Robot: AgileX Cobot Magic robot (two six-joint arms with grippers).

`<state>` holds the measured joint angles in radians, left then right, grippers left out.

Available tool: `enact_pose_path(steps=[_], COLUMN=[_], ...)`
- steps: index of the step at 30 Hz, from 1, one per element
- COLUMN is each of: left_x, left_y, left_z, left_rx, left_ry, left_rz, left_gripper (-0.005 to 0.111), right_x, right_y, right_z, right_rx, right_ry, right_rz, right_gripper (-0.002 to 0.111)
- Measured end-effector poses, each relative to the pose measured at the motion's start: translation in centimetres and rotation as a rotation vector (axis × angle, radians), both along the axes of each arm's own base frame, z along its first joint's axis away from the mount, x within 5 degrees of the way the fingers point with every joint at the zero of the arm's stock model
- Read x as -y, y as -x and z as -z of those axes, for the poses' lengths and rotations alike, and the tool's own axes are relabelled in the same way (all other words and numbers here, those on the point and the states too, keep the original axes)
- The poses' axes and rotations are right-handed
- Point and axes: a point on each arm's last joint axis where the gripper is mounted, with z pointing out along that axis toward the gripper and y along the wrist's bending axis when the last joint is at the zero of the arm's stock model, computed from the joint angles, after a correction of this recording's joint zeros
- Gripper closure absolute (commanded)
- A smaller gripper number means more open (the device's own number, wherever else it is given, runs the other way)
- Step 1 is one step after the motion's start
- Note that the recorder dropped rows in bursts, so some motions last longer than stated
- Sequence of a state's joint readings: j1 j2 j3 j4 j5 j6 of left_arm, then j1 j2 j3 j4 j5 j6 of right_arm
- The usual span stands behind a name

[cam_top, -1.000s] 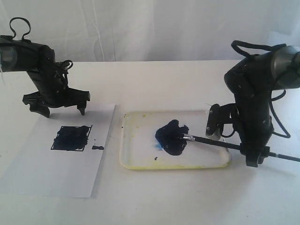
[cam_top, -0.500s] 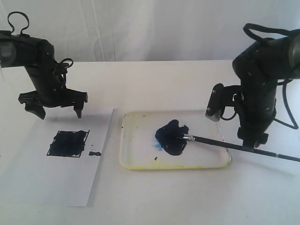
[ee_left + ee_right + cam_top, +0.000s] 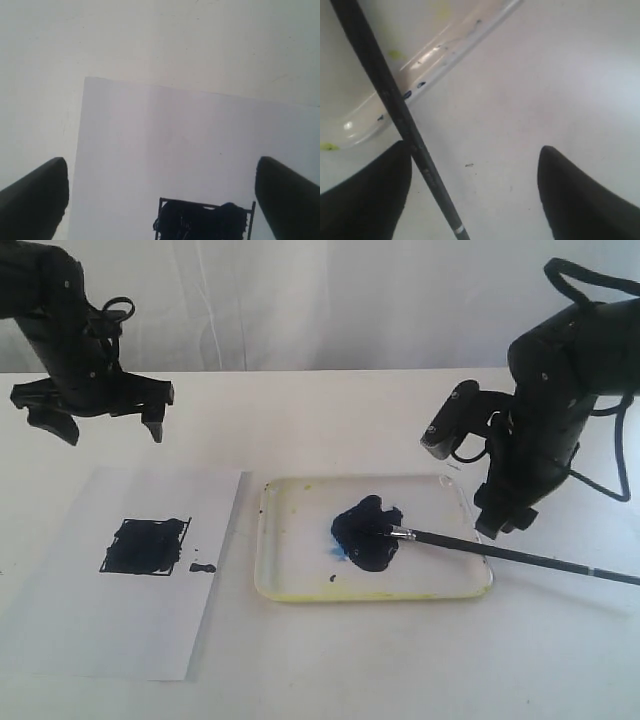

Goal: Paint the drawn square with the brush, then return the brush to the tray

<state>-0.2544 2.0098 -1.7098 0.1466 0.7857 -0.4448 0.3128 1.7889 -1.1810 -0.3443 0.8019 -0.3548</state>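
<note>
The white desk [image 3: 330, 680] carries everything; on it, at approx 8 o'clock in the exterior view, lies the paper sheet [image 3: 130, 630], and just beside it toward 3 o'clock sits the tray [image 3: 300, 585], yellow-stained at the rim, w/ a dark blue paint blob [image 3: 365, 533] near its middle. The brush [image 3: 500, 555] lies w/ its bristles in that blob and its handle crossing the tray's rim at 3 o'clock, tail end out on the desk – so it looks returned. The drawn square [image 3: 147, 545] on the sheet is daubed dark nearly edge to edge, a small stray blot [image 3: 203, 567] just beside it toward 3 o'clock. Judging by this, both parts of the task look done; nothing obvious is left except clearing the arms. Left end effector [image 3: 100, 425] hangs above the sheet's far edge at approx 10 o'clock, jaws spread wide, nothing between them – the wrist view shows only paper and the square below. Right end effector [image 3: 470, 200] is lifted over the tray's 3 o'clock end, fingers wide apart; the brush handle passes under near one finger but isn't gripped. No brands, labels or legible writing anywhere.
</note>
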Motion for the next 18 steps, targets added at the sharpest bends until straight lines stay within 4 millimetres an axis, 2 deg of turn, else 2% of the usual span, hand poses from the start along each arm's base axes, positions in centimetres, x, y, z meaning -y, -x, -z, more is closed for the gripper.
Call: enact_pose_path(steps=[2,5,7,8,10,14,18], left_x=[-0.1,-0.3,-0.4,-0.5,-0.6,-0.7,-0.9], left_y=[0.4,0.9,1.3,1.4,1.8,2.2,2.8], left_z=[-0.7,-1.4,-1.8,-1.8,-1.9,-1.8,-1.7], left_rx=[-0.008,-0.018,-0.034,-0.047,-0.078,-0.129,-0.190], left_ry=[-0.012,-0.027,-0.039,-0.043,-0.058,-0.081,-0.102], left_rz=[0.014,0.043,0.058,0.061,0.072,0.095,0.105], left_gripper=[0.002,0.003,0.009,0.017,0.042,0.108,0.107], right_x=[0.0,0.2,0.2,0.2,0.1,0.0,-0.1], right_y=[0.0,0.0,-0.1,-0.2,-0.4,-0.9,-1.3], right_z=[-0.2,-0.5,-0.8,-0.9,-1.1,-1.8,-3.0], right_rx=[0.012,0.042,0.078,0.096,0.134,0.187,0.202], right_ry=[-0.014,-0.019,-0.034,-0.049,-0.095,-0.173,-0.205], right_rz=[0.039,0.090,0.132,0.155,0.231,0.378,0.491], right_gripper=[0.057,0.082,0.098,0.107,0.108,0.108,0.108])
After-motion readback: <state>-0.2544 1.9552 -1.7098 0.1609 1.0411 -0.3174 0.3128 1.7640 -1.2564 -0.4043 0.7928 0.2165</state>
